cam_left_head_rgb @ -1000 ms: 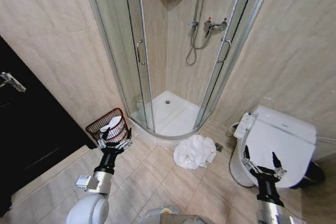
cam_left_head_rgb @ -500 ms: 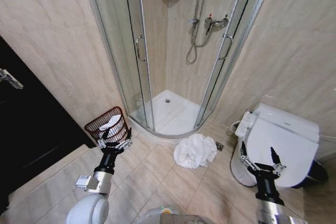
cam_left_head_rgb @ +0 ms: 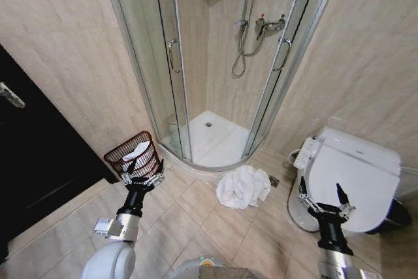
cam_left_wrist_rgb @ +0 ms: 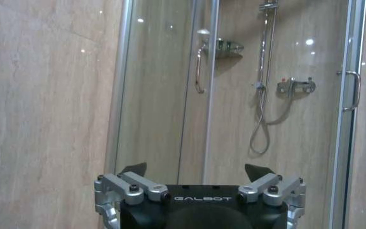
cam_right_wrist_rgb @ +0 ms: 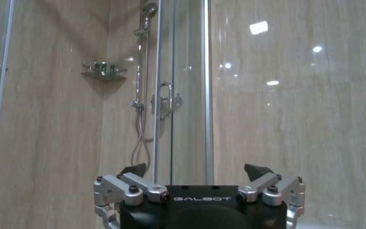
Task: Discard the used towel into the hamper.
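Note:
A crumpled white towel (cam_left_head_rgb: 242,187) lies on the tiled floor just in front of the shower tray. The hamper (cam_left_head_rgb: 134,157), a dark red-brown slatted basket with something white inside, stands by the left wall beside the shower door. My left gripper (cam_left_head_rgb: 143,172) is raised upright and open, right in front of the hamper. My right gripper (cam_left_head_rgb: 321,198) is also upright and open, in front of the toilet, to the right of the towel. Both grippers (cam_left_wrist_rgb: 197,170) (cam_right_wrist_rgb: 197,169) hold nothing in the wrist views.
A curved glass shower cabin (cam_left_head_rgb: 215,63) fills the corner, its doors parted. A white toilet (cam_left_head_rgb: 349,178) with closed lid stands at right. A dark door (cam_left_head_rgb: 39,168) is at left. Open floor tiles (cam_left_head_rgb: 196,220) lie between my arms.
The whole picture has slid slightly upward, so the camera has tilted or moved. Both grippers stay upright and open; the towel and hamper have not moved.

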{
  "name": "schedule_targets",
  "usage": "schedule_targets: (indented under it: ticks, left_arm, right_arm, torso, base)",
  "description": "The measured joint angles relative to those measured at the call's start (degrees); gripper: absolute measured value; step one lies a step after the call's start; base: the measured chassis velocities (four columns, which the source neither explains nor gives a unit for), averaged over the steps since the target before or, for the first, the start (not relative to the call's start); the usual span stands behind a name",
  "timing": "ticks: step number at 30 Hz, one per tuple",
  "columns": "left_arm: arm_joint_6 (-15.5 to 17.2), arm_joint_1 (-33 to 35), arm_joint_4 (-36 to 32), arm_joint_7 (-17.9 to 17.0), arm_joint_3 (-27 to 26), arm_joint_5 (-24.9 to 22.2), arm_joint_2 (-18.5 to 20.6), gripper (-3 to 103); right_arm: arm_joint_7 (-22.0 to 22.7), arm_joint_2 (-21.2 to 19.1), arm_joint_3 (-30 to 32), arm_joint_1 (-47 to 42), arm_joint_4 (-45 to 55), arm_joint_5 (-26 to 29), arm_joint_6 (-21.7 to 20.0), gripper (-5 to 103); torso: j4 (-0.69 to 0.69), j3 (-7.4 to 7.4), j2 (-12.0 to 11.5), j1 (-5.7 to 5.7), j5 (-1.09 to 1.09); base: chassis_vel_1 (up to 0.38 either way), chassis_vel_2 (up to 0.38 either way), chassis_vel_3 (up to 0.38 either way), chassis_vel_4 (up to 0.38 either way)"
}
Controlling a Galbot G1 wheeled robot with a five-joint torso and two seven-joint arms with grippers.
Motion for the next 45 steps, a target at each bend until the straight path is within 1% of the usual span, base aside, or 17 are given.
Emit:
schedule_targets:
  ticks: [12, 20, 24, 28, 29, 30, 32, 42, 45]
  left_arm:
    - [0.0, 0.0, 0.0, 0.0, 0.0, 0.0, 0.0, 100]
    - [0.0, 0.0, 0.0, 0.0, 0.0, 0.0, 0.0, 100]
    - [0.0, 0.0, 0.0, 0.0, 0.0, 0.0, 0.0, 100]
    - [0.0, 0.0, 0.0, 0.0, 0.0, 0.0, 0.0, 100]
    - [0.0, 0.0, 0.0, 0.0, 0.0, 0.0, 0.0, 100]
    - [0.0, 0.0, 0.0, 0.0, 0.0, 0.0, 0.0, 100]
    - [0.0, 0.0, 0.0, 0.0, 0.0, 0.0, 0.0, 100]
    - [0.0, 0.0, 0.0, 0.0, 0.0, 0.0, 0.0, 100]
    - [0.0, 0.0, 0.0, 0.0, 0.0, 0.0, 0.0, 100]
  right_arm:
    - [-0.04, -0.01, 0.01, 0.02, -0.08, 0.06, 0.03, 100]
    - [-0.05, 0.0, 0.01, 0.02, -0.1, 0.09, 0.06, 100]
    - [-0.05, 0.0, 0.01, 0.03, -0.12, 0.11, 0.08, 100]
    - [-0.05, -0.01, 0.01, 0.03, -0.13, 0.12, 0.09, 100]
    - [-0.05, -0.01, 0.01, 0.03, -0.13, 0.12, 0.1, 100]
    - [-0.05, -0.01, 0.01, 0.03, -0.13, 0.12, 0.1, 100]
    - [-0.05, -0.01, 0.01, 0.03, -0.13, 0.12, 0.1, 100]
    - [-0.05, -0.01, 0.01, 0.03, -0.13, 0.12, 0.11, 100]
    - [-0.05, -0.01, 0.01, 0.03, -0.13, 0.12, 0.11, 100]
  torso:
    - [0.0, -1.88, -3.43, -1.55, 0.0]
    - [0.0, -2.86, -5.19, -2.33, 0.0]
    - [0.0, -3.63, -6.58, -2.95, 0.0]
    - [0.0, -3.99, -7.25, -3.24, 0.0]
    - [0.0, -4.17, -7.57, -3.39, 0.0]
    - [0.0, -4.65, -8.43, -3.78, 0.0]
    - [0.0, -4.98, -9.07, -4.07, 0.0]
    - [0.0, -6.22, -11.25, -5.03, 0.0]
    - [0.0, -6.85, -12.34, -5.48, 0.0]
  base:
    - [0.0, 0.0, 0.0, 0.0]
    - [0.0, 0.0, 0.0, 0.0]
    - [0.0, 0.0, 0.0, 0.0]
    - [0.0, 0.0, 0.0, 0.0]
    - [0.0, 0.0, 0.0, 0.0]
    - [0.0, 0.0, 0.0, 0.0]
    - [0.0, 0.0, 0.0, 0.0]
    - [0.0, 0.0, 0.0, 0.0]
    - [0.0, 0.0, 0.0, 0.0]
